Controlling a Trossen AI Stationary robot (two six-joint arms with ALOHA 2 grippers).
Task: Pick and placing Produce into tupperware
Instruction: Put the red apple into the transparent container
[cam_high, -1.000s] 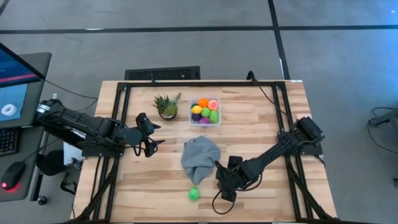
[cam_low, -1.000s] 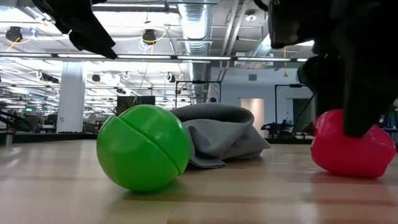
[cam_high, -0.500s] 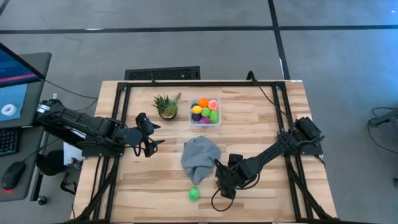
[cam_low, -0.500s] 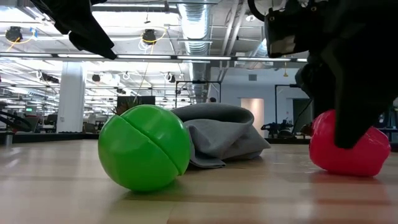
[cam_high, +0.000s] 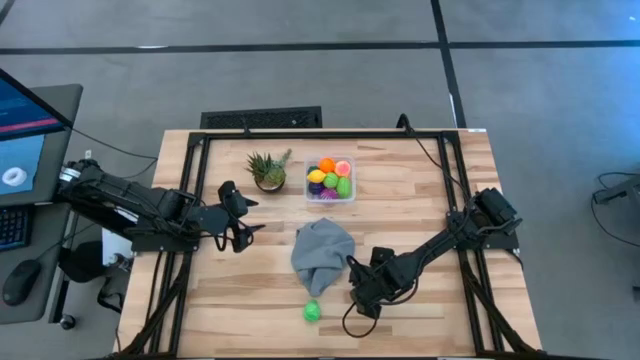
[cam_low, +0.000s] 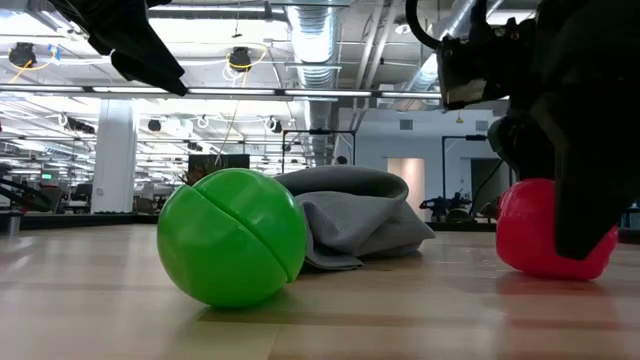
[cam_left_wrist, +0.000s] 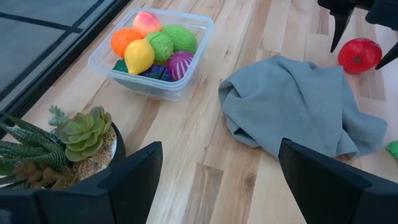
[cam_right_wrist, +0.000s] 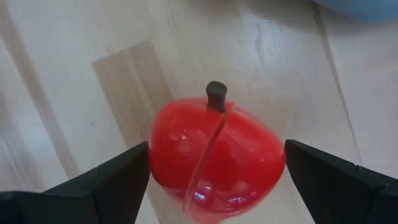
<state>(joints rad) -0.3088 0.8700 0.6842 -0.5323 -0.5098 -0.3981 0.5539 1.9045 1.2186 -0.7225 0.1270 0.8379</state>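
The clear tupperware (cam_high: 330, 180) stands at the table's far middle and holds several toy pieces: orange, yellow, green, purple and pink (cam_left_wrist: 155, 46). A red toy apple (cam_right_wrist: 214, 155) lies on the wood right of the grey cloth (cam_high: 322, 250). A green ball (cam_low: 232, 250) rests near the table's near edge. My right gripper (cam_right_wrist: 216, 165) is open and points down over the apple, one finger on each side. My left gripper (cam_high: 240, 225) is open and hangs above the table's left part. My right gripper comes at the red apple (cam_low: 535, 235) from above, fingers pointing down. Its fingers (cam_right_wrist: 118, 180) stand close against the apple's two sides, and I cannot tell whether they touch it. The apple rests on the table.
A spiky potted plant (cam_high: 268, 170) stands left of the tupperware. The crumpled grey cloth (cam_left_wrist: 298, 106) lies between the container and the apple. The green ball (cam_high: 312, 311) sits just below the cloth. Bare wood stretches along the table's right and left parts.
My right gripper has sunk a little farther down around the red apple. In the low view its finger has moved from in front of the apple's middle to the apple's side and reaches closer to the table. The left arm has kept still.
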